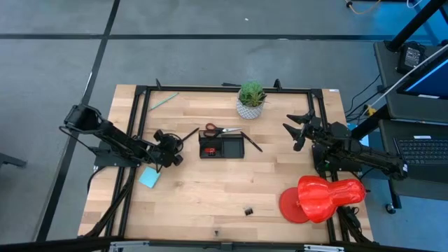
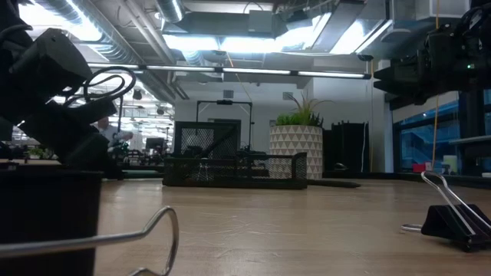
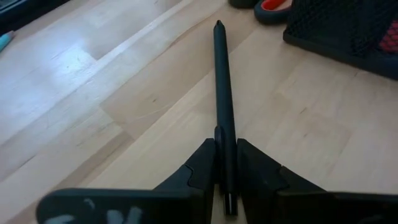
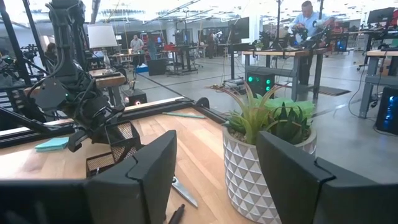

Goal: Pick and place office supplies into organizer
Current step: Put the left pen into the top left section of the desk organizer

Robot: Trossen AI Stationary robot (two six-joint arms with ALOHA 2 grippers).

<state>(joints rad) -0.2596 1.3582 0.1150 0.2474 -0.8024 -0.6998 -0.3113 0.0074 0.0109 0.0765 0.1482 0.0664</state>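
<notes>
Left gripper (image 3: pixel 225 163) pinches one end of a thin black pen (image 3: pixel 222 106), just left of the small black mesh organizer tray (image 1: pixel 222 148); whether the pen's tip touches the wooden table (image 1: pixel 210 189) is unclear. Right gripper (image 1: pixel 299 129) hovers wide apart, empty, near the potted green plant (image 1: pixel 251 99).

Two arms, one tool each: left tool (image 1: pixel 170 148) at frame left, right tool (image 1: pixel 299 129) at right. One black organizer (image 1: pixel 221 146) at center. One pair of red-handled scissors (image 1: pixel 218 130) above it. Two dark pens (image 1: pixel 189 134) (image 1: pixel 253 144), flanking the organizer. One green pencil (image 1: pixel 162 101) upper left. One blue notepad (image 1: pixel 149 178). Two black clips (image 1: pixel 248 210) (image 1: pixel 216 233) low on the desk (image 1: pixel 210 196). One potted plant (image 1: pixel 251 99). One red object (image 1: pixel 322 197) lower right.
</notes>
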